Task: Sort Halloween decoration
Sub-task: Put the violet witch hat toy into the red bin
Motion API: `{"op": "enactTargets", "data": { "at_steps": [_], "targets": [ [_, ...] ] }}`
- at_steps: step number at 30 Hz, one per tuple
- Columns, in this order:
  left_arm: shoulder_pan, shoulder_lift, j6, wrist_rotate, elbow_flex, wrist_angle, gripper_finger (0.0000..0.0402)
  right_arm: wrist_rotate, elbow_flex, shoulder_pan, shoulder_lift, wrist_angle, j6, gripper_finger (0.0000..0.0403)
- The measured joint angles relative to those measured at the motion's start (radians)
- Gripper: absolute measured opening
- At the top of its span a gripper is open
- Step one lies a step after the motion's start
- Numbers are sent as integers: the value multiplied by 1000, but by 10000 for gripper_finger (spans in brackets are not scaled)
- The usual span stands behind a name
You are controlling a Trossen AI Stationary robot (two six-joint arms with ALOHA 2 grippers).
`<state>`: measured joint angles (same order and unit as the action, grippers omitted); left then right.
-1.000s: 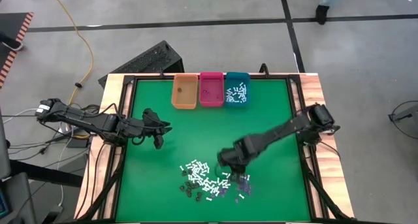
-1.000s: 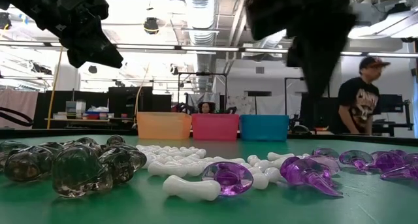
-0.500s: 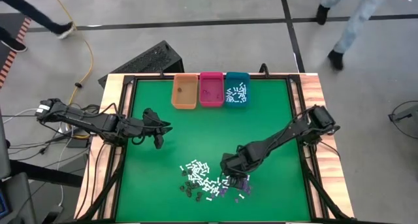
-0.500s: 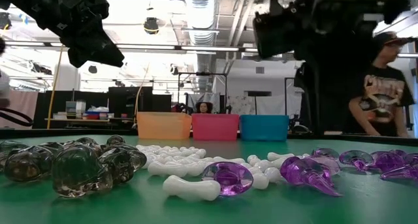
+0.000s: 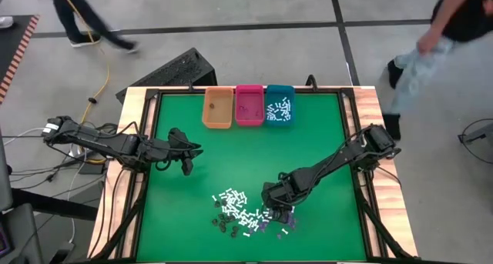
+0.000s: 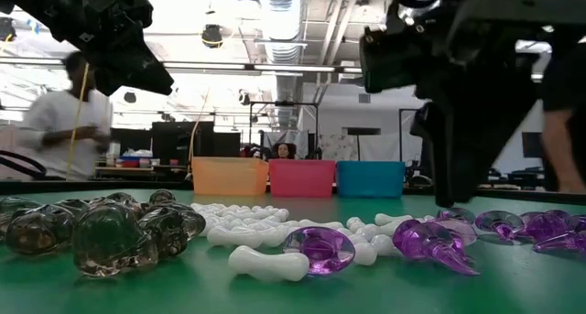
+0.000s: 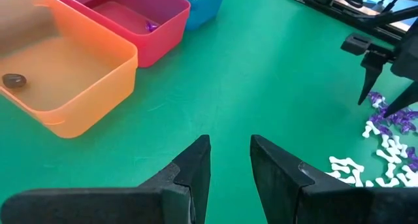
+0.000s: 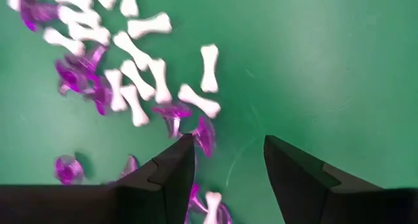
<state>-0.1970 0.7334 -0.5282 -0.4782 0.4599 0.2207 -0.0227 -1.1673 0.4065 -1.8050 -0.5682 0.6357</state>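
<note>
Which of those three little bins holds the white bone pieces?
Look at the far edge of the green table, where three bins stand in a row. The teal bin is the end one on the right arm's side, beside the pink bin, and it alone is piled with white bones.

From above, the scattered white, purple and dark plastic pieces (image 5: 245, 214) are too small to tell apart by shape, and the right gripper (image 5: 275, 208) covers part of the heap. At bench height the three bins, orange (image 6: 229, 177), pink (image 6: 301, 178) and teal (image 6: 370, 178), hide their contents behind their walls. Two people (image 5: 451, 33) are blurred and cut off by the frame's edge.
</note>
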Motion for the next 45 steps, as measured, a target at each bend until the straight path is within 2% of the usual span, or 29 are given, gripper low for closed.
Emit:
{"op": "enactTargets", "data": {
  "at_steps": [10, 20, 24, 33, 45],
  "targets": [
    [0, 0, -4, 0, 0, 0, 99, -2, 28, 19, 0, 73, -8, 210],
    [0, 0, -8, -3, 0, 0, 99, -2, 25, 38, -39, 76, -15, 168],
    [0, 0, -15, -5, 0, 2, 99, -2, 23, 37, -45, 68, 8, 134],
    [0, 0, -16, -20, 0, 0, 99, 3, 22, 23, -43, 51, 11, 17],
    [0, 0, -15, -25, 0, -1, 99, 26, -42, -5, -49, -22, -53, 17]
  ]
}}
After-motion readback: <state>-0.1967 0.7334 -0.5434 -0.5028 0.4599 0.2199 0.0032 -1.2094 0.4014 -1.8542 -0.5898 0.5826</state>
